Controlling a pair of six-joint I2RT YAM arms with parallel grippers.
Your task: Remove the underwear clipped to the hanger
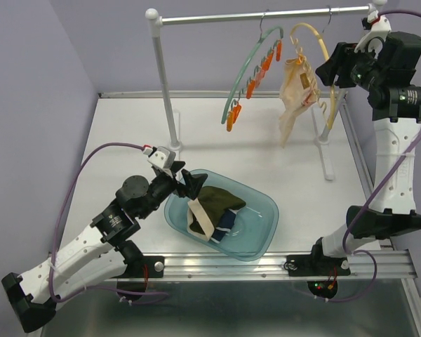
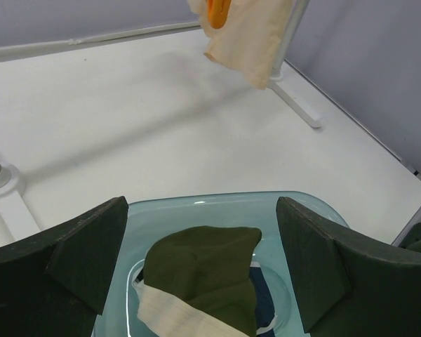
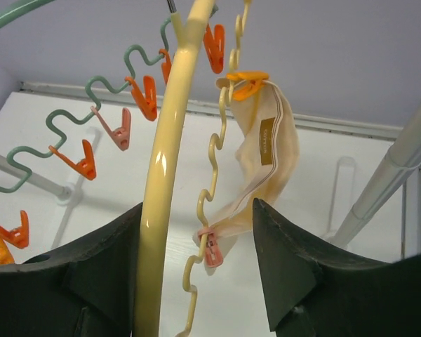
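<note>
Beige underwear (image 1: 295,91) is clipped to the yellow hanger (image 3: 165,154), hung on the rail (image 1: 266,14) at the far right of the table (image 1: 126,126). It is held at two spots: an orange clip (image 3: 247,83) at the top edge, a pink clip (image 3: 210,247) on the lower end. The fabric droops in a loop between them, with a tan label seen on the inside

Olive underwear (image 1: 217,200) with cream trim is lying in the translucent blue basin (image 1: 263,203) at the near edge, crumpled on top of the navy underwear (image 1: 228,223), of which only a corner with white trim is seen

Right gripper (image 3: 196,210) is raised to the yellow hanger. Jaws are parted at medium width, and the hanger's arc and the wavy strip carrying the pink clip are seen between them. The arc is right against the finger at the left of the wrist view; a gap is seen between the pink clip and the other finger. Nothing is pinched as far as can be seen

Left gripper (image 2: 200,203) is hovering well above the table at the basin's left side, jaws spread wide and holding nothing, with the olive garment seen below between the fingers

Green hanger (image 3: 90,86) is hung just left of the yellow one, its orange clips (image 1: 265,62) carrying nothing
</note>
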